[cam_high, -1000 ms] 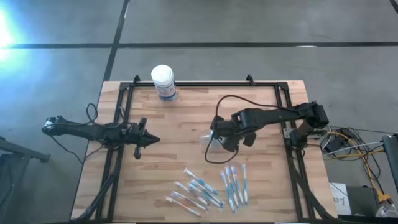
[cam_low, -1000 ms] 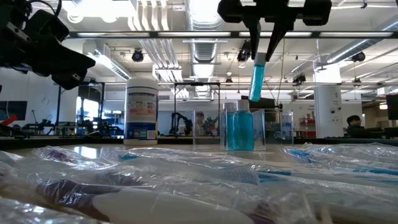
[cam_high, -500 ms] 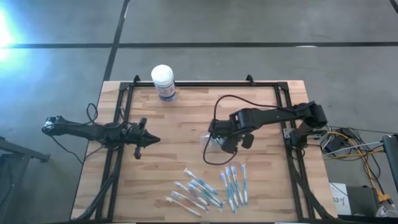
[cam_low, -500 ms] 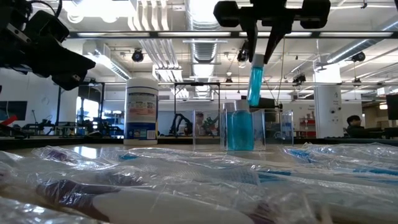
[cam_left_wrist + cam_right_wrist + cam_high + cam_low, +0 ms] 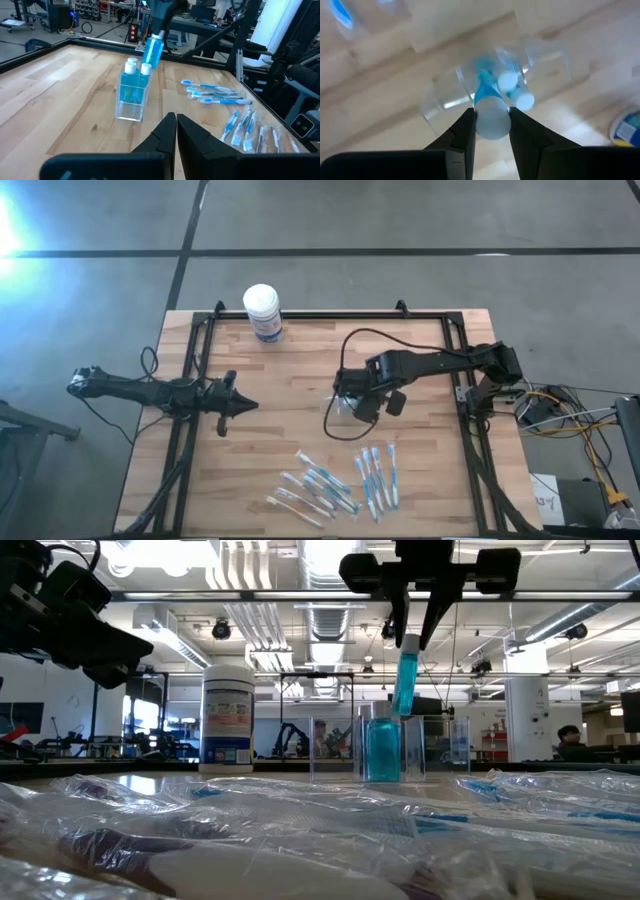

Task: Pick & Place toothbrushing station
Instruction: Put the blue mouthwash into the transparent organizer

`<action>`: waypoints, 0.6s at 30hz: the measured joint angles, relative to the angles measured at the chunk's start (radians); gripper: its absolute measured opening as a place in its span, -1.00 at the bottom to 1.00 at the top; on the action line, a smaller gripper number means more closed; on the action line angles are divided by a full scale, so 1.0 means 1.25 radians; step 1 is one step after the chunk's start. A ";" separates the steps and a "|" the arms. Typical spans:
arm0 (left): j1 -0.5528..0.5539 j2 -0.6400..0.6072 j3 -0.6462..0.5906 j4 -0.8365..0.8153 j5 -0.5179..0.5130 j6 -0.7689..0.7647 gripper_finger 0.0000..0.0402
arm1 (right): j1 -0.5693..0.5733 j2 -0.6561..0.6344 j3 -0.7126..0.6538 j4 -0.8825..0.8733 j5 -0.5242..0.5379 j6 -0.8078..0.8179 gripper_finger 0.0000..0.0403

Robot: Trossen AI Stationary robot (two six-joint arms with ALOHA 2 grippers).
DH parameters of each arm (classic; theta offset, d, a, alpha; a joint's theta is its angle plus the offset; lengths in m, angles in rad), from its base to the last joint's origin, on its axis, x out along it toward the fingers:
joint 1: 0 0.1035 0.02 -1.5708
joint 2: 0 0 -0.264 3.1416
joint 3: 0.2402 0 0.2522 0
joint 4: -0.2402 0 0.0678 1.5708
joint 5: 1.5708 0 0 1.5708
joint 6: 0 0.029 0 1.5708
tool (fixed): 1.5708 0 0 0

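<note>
The clear toothbrushing station [image 5: 334, 406] stands on its base at mid-table; it also shows in the low view [image 5: 388, 745] and the left wrist view [image 5: 133, 98], with two blue white-capped tubes [image 5: 138, 67] upright in it. My right gripper [image 5: 352, 400] is right above it, shut on a third blue tube [image 5: 404, 675]. My left gripper [image 5: 243, 404] waits shut and empty [image 5: 176, 131] at the table's left, pointing at the station. My right gripper pinches the blue tube's upper end [image 5: 491, 122] between its two fingers [image 5: 466, 131], from above, pointing down. The tube hangs below the fingers, slightly tilted, clear of the table. Its lower end [image 5: 149, 65] is at the height of the station's top, beside the two caps.
A white round tub with a blue label [image 5: 263, 311] stands at the back edge of the table, left of centre. Several wrapped toothbrushes [image 5: 340, 480] lie near the front edge. A black cable [image 5: 345, 365] loops beside my right arm. A black frame [image 5: 330, 316] borders the table.
My right gripper has carried the blue tube a little toward the table's left and down, over the station. The tube's lower end has come from above the station to the level of its top. The station has kept still.
</note>
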 joint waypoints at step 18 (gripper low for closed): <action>0.000 0.000 -0.001 0.000 0.000 0.003 -0.91 | -0.042 0.005 -0.005 -0.007 -0.029 -0.026 -0.57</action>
